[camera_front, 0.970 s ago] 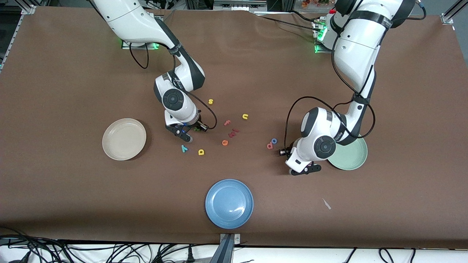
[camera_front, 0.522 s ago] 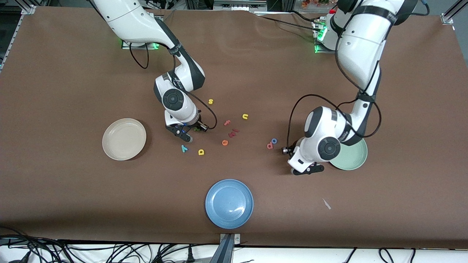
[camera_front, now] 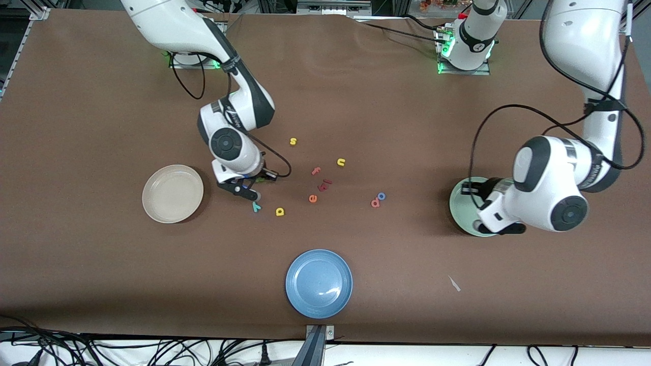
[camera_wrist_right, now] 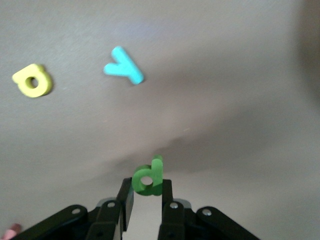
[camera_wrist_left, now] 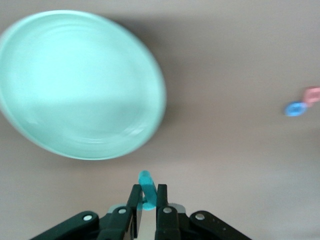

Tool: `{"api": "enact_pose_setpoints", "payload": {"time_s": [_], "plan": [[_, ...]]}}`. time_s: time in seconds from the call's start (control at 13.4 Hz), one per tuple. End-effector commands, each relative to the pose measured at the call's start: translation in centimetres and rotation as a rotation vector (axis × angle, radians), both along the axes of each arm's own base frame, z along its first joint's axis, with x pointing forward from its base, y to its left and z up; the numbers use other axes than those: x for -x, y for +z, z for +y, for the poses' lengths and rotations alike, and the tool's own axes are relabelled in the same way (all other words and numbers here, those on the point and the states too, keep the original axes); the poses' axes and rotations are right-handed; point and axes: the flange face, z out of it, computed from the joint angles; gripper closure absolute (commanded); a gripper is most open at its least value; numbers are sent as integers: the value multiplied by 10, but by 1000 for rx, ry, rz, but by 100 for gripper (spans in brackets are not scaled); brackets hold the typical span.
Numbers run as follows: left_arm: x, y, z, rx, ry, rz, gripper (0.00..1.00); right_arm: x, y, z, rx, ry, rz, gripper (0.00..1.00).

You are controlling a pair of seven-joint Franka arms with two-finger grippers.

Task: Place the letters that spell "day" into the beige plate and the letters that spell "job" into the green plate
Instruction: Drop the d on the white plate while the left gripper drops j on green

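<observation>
Beige plate [camera_front: 172,193]: empty.
Green plate [camera_wrist_left: 75,82]: empty.
Left gripper [camera_wrist_left: 147,207]: pinches teal "j" [camera_wrist_left: 146,186], beside green plate's rim.
Right gripper [camera_wrist_right: 146,197]: clamps green "d" [camera_wrist_right: 148,177], above tabletop near "y" [camera_wrist_right: 124,65], "a" [camera_wrist_right: 32,80].
Left lying: "o" [camera_front: 381,195], "b" [camera_front: 375,203].

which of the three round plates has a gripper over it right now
The pale mint-green plate, at the left arm's end of the table: the left gripper hangs over it holding the teal "j". The beige and blue plates have nothing above them.
</observation>
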Motion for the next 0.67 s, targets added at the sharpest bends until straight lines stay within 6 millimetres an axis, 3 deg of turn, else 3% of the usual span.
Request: {"api": "enact_pose_setpoints", "payload": {"time_s": [0.0, 0.15, 0.3, 0.37, 0.45, 0.52, 0.6], "plan": [[-1, -36, 18, -20, -36, 13, 91, -7, 23, -37, 6, 137, 25, 100], [-5, -70, 22, -21, -27, 7, 89, -17, 32, -74, 9, 246, 45, 100], [-4, -81, 29, -22, -16, 18, 84, -28, 36, -118, 6, 363, 57, 100], [-4, -81, 29, -18, -14, 18, 72, -33, 36, -138, 7, 407, 61, 100], [-4, -80, 28, -11, -9, 18, 44, -38, 33, -156, 7, 452, 66, 100], [-5, -74, 29, -13, 5, 13, 6, -43, 29, -174, 5, 495, 68, 100], [-5, -65, 27, -18, 22, 13, 0, -47, 25, -190, -4, 519, 68, 100]]}}
